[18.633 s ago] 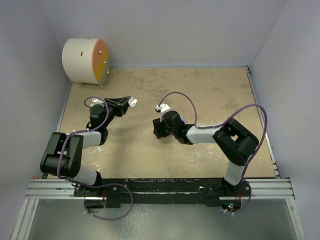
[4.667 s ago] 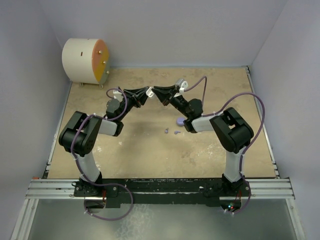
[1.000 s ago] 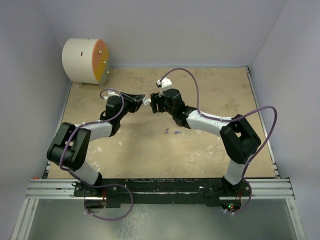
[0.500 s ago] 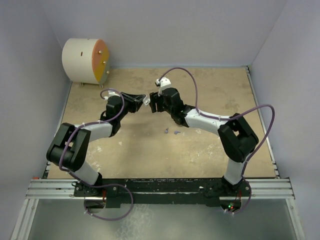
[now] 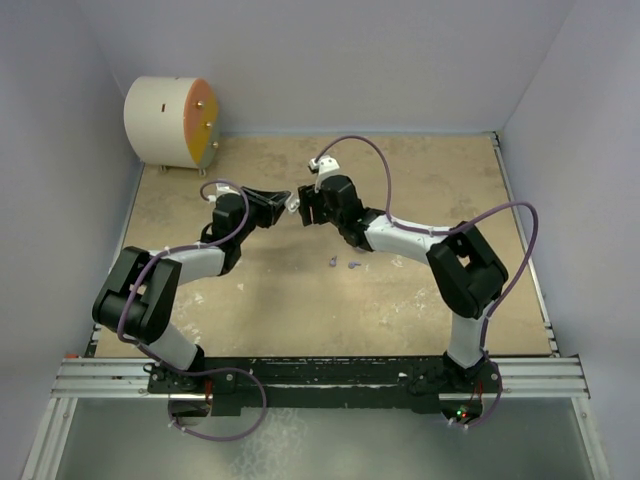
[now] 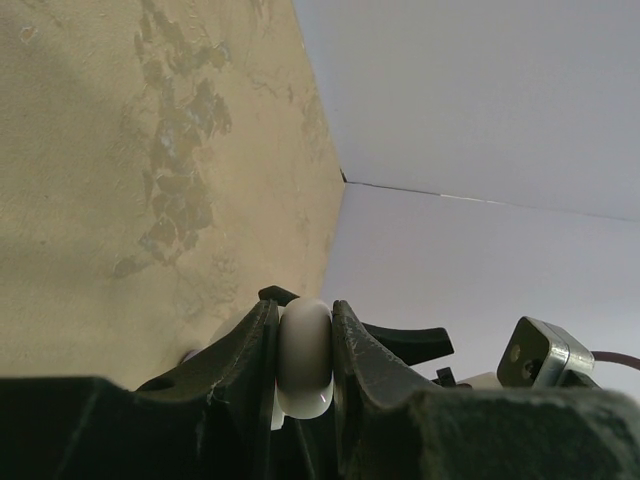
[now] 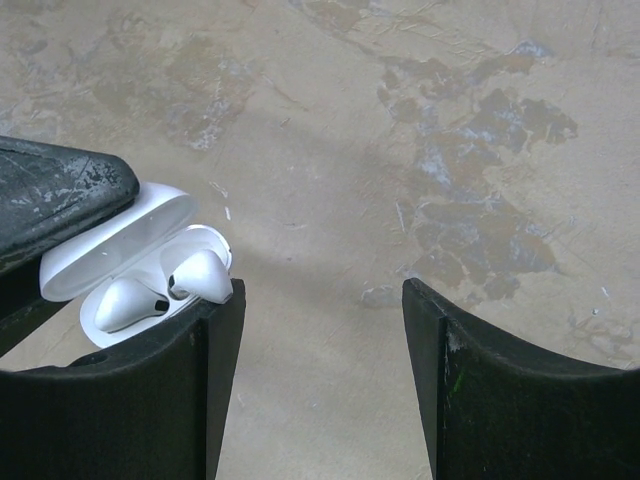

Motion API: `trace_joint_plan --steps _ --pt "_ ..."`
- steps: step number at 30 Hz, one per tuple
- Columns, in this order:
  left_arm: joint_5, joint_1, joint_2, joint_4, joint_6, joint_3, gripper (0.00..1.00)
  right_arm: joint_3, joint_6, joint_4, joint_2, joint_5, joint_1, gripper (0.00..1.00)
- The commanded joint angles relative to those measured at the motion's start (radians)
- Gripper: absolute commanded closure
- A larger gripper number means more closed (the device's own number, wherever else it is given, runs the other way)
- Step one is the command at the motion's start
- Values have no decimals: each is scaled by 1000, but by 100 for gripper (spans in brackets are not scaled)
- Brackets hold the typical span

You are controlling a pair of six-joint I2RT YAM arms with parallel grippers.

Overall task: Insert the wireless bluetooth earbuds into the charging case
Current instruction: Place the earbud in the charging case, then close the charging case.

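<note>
Now R end effector (image 7: 320, 330) has crept closer, wide open, empty, beside the case (image 7: 120, 240); L end effector (image 6: 305, 345) pinches it above worktop (image 5: 440, 170) nr far edge. Two buds (image 7: 200, 272) seated inside; shutting it comes next, I'd judge.

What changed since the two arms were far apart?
The left arm swung in to the middle and the right one moved toward the far edge, so the left claw, gripping the open white charging case with earbuds inside, now sits beside the open right claw. Two tiny lilac pieces have appeared on the table. The white drum with the orange face stayed put.
</note>
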Motion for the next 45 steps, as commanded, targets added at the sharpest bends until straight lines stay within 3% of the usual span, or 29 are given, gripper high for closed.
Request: trace_joint_plan --steps 1,16,34,45 --pt "0 -9 -46 20 19 0 100 49 10 23 -11 16 -15 33" --pt "-66 -13 -37 -7 -3 29 100 8 23 34 -36 21 -31 33" --pt "-333 -104 59 -32 -285 108 100 -275 -70 530 -148 -15 -16 34" --pt "-415 -134 71 -39 -340 124 100 -198 -74 467 -82 -66 -11 34"
